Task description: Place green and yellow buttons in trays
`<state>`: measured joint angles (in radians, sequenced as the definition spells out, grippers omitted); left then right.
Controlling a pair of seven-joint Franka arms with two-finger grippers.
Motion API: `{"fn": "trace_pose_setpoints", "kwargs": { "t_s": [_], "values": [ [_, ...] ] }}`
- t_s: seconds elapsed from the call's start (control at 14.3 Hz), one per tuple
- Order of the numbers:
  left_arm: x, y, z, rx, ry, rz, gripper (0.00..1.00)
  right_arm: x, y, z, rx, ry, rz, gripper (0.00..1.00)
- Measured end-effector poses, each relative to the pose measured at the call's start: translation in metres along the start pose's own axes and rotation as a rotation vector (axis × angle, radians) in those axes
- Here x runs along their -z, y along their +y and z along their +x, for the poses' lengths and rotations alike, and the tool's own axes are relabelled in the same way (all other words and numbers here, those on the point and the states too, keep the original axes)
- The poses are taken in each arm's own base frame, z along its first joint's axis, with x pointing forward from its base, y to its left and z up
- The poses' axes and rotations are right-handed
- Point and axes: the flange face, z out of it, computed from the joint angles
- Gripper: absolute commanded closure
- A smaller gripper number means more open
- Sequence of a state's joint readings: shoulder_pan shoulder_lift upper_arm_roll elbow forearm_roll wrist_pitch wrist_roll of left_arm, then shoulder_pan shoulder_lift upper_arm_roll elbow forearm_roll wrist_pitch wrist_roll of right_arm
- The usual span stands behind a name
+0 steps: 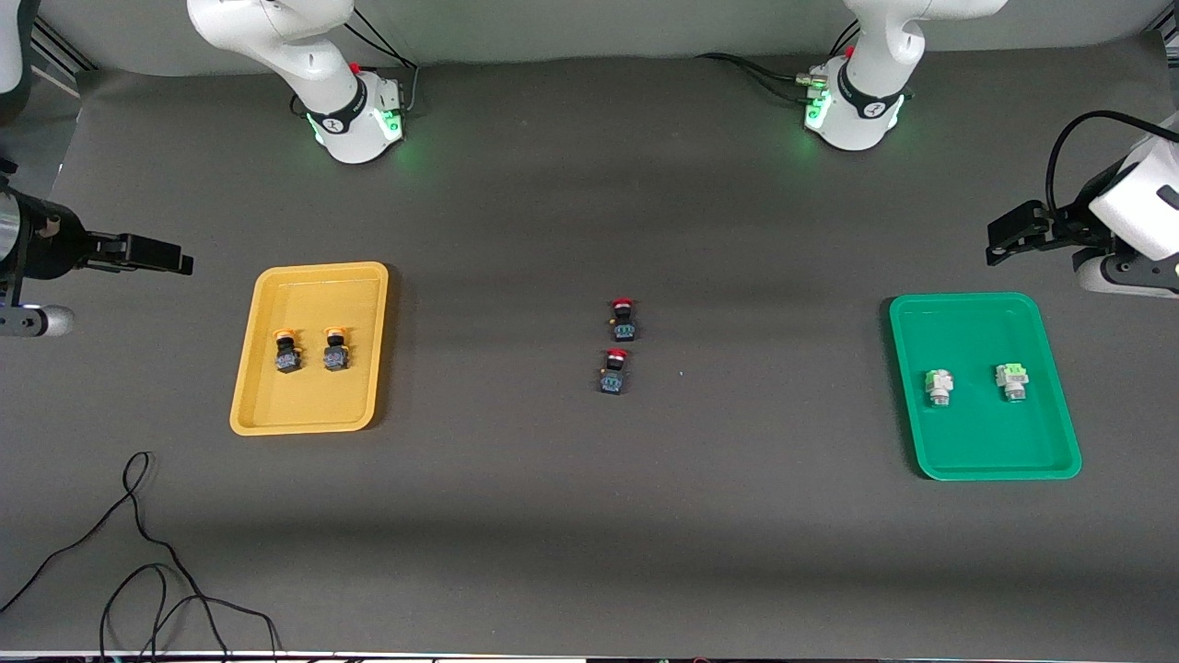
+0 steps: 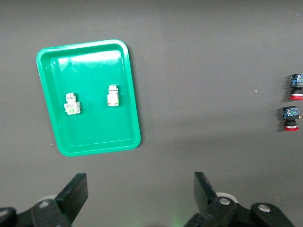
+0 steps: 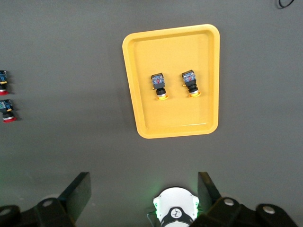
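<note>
Two yellow-capped buttons (image 1: 288,353) (image 1: 336,351) lie side by side in the yellow tray (image 1: 267,416) toward the right arm's end; the right wrist view shows them (image 3: 158,86) (image 3: 190,83) in that tray (image 3: 137,118). Two white-grey buttons with green parts (image 1: 939,386) (image 1: 1012,380) lie in the green tray (image 1: 976,460) toward the left arm's end; the left wrist view shows them (image 2: 72,103) (image 2: 112,95) in the tray (image 2: 94,147). My right gripper (image 1: 157,255) is open and empty, raised at the table's edge. My left gripper (image 1: 1004,235) is open and empty, raised above the other end.
Two red-capped black buttons (image 1: 624,319) (image 1: 614,371) lie at the table's middle, one nearer the front camera than the other. Loose black cables (image 1: 138,571) lie at the table's near edge toward the right arm's end.
</note>
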<state>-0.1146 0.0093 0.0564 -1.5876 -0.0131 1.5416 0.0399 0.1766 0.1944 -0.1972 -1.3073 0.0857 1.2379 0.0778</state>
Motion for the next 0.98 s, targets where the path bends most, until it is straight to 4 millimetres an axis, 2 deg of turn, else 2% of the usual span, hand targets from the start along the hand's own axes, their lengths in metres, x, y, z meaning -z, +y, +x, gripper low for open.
{"fn": "trace_pose_setpoints", "kwargs": {
  "t_s": [0.42,0.77,0.98],
  "values": [
    [0.0,-0.002,0.0,0.002,-0.001,0.005,0.0,0.006,0.001,-0.007,0.017,0.064,0.006,0.0],
    [0.001,-0.002,0.0,0.003,0.001,0.006,0.0,-0.006,-0.004,-0.024,0.038,0.153,-0.016,0.0],
    [0.001,-0.003,0.0,0.004,0.002,0.006,0.0,-0.012,-0.008,-0.024,0.076,0.179,-0.057,0.0]
  ]
}}
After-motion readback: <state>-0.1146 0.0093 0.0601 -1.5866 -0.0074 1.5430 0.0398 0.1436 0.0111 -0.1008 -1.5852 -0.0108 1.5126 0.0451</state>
